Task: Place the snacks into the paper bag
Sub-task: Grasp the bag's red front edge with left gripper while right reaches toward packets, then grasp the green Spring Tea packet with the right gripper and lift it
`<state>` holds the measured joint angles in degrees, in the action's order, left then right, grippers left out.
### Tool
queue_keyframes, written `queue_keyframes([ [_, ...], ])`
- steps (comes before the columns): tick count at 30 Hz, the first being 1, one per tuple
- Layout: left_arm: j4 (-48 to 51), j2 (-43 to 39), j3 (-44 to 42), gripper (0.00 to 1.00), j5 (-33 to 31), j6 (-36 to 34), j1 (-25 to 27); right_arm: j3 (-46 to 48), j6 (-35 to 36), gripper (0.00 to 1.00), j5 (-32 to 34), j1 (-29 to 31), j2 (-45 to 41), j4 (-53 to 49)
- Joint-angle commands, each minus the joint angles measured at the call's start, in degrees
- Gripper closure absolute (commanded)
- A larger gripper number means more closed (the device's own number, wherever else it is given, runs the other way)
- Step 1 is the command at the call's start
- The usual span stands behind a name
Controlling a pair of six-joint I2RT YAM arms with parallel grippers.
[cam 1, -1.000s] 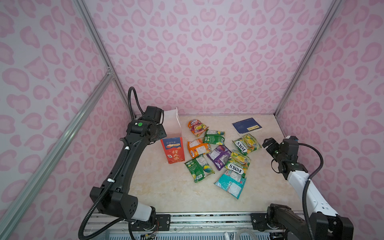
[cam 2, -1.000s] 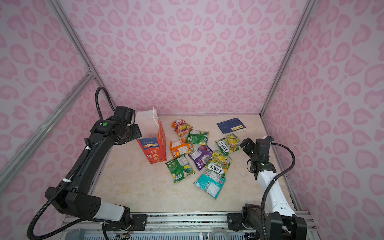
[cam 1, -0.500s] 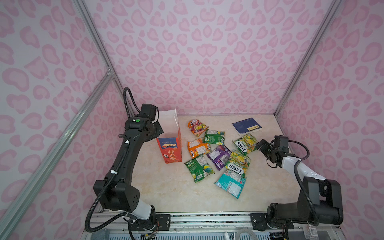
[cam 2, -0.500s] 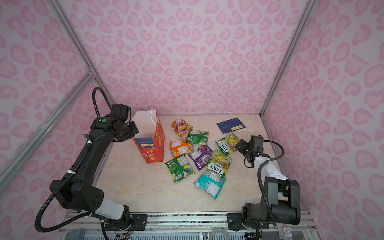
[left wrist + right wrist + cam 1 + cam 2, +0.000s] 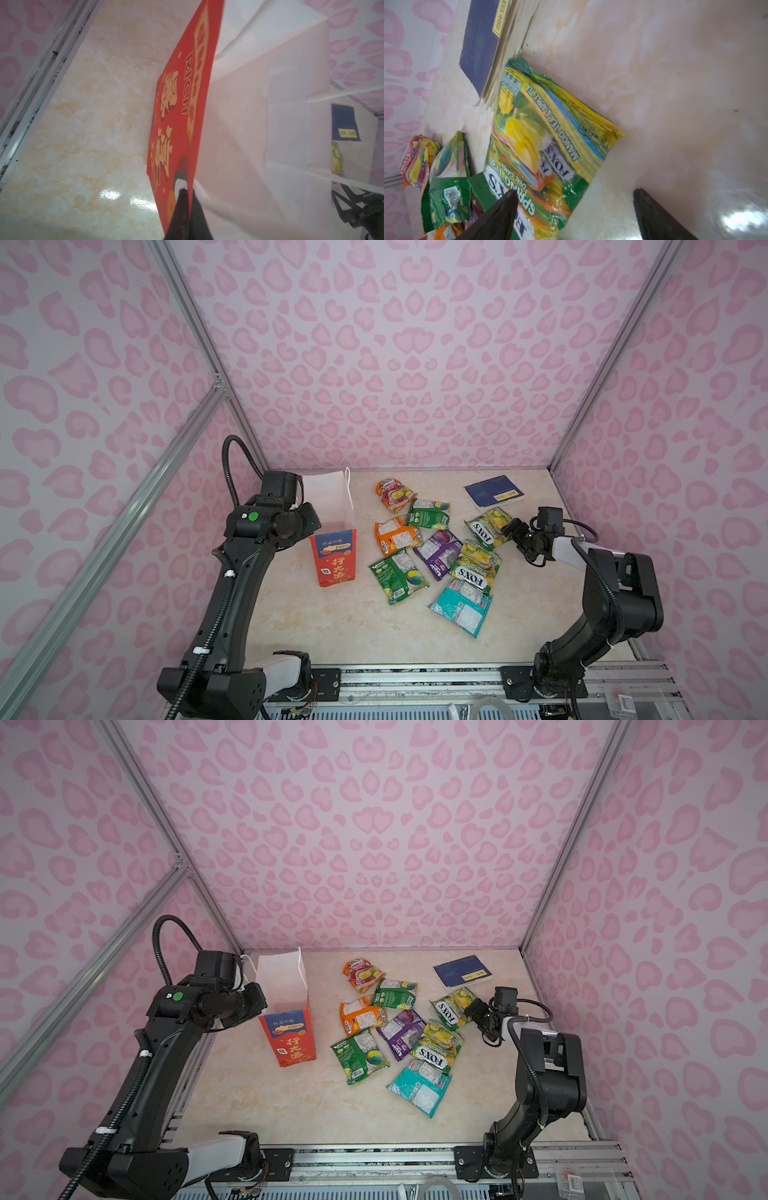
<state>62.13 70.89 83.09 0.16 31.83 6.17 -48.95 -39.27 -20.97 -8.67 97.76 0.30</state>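
The snacks (image 5: 440,549), small flat glossy plastic packets in green, orange, purple, teal and yellow-green, lie scattered and partly overlapping around the middle of the cream marble-patterned table (image 5: 332,626). None is inside the tall red paper bag (image 5: 333,560) with its blue band and white inside, which stands upright and open near the table's far left corner. The left gripper (image 5: 188,194) is pinched on the bag's left wall, one finger on the red outside and one on the white inside. Its arm rises steeply from the near left edge, wrist bent toward the bag. The right gripper (image 5: 574,197) is spread wide, low above the table. One finger is over the yellow-green "FOX'S" packet (image 5: 550,133) nearest the right edge, the other over bare table. Its elbow is folded and its forearm reaches almost level leftward. A dark blue book (image 5: 493,490) lies near the far right corner.
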Motion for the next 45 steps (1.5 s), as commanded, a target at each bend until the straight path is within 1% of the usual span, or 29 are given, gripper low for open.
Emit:
queue_keyframes([
  [1, -0.31, -2.51, -1.78, 0.97, 7.76, 0.32, 0.07, -0.50, -3.30, 0.11, -2.01, 0.22, 2.83, 3.41],
  [3, -0.43, -3.41, -2.52, 0.97, 9.39, 0.82, 0.11, -1.03, -4.24, 0.12, -2.05, 0.29, 4.32, 4.99],
  [5, -0.51, -4.13, -3.24, 0.97, 9.13, 1.45, 0.14, -1.30, -5.30, 0.14, -2.31, 0.31, 5.59, 6.94],
  [8, -0.82, -4.84, -4.94, 0.97, 9.21, 2.41, 0.20, -2.23, -6.32, 0.20, -2.41, 0.49, 7.15, 8.85],
  [13, -1.22, -4.82, -9.41, 0.97, 9.48, 2.79, 0.85, -2.86, -7.62, 0.37, -2.58, 0.85, 9.30, 12.23],
  [17, -1.63, -4.88, -10.14, 0.97, 9.85, 2.21, 1.10, -2.16, -8.78, 0.61, -4.03, 0.87, 9.45, 16.11],
  [19, -1.86, -4.91, -10.15, 0.97, 9.69, 1.77, 1.11, -1.58, -9.07, 0.71, -4.18, 1.01, 7.81, 16.86],
  [24, -2.14, -5.24, -10.04, 0.97, 10.10, 0.84, 1.17, -0.10, -8.20, 0.88, -3.41, 1.81, 2.48, 16.25],
  [28, -2.45, -5.07, -9.81, 0.97, 10.82, -0.53, 1.19, 1.28, -8.22, 0.95, -4.78, 2.07, -1.93, 16.38],
  [29, -2.46, -4.98, -9.60, 0.97, 10.82, -0.77, 1.21, 1.45, -7.90, 0.97, -4.69, 2.24, -3.30, 15.47],
  [31, -2.69, -5.22, -9.44, 0.97, 10.84, -1.06, 1.19, 1.81, -6.97, 1.00, -4.61, 2.59, -6.26, 13.50],
  [36, -4.07, -5.37, -9.56, 0.97, 13.93, -1.77, 1.20, 0.89, -3.50, 1.00, -3.20, 3.56, -13.97, 5.57],
  [41, -4.36, -5.33, -9.77, 0.97, 13.79, -0.93, 1.16, -2.30, 0.24, 1.00, -0.08, 5.53, -22.10, -4.06],
  [43, -4.47, -5.33, -9.95, 0.97, 14.08, -0.19, 1.20, -4.86, 1.62, 1.00, 1.24, 6.88, -24.38, -8.04],
  [45, -4.11, -5.33, -9.96, 0.97, 12.88, 0.98, 1.17, -8.02, 3.12, 1.00, 2.97, 8.52, -26.06, -11.64],
])
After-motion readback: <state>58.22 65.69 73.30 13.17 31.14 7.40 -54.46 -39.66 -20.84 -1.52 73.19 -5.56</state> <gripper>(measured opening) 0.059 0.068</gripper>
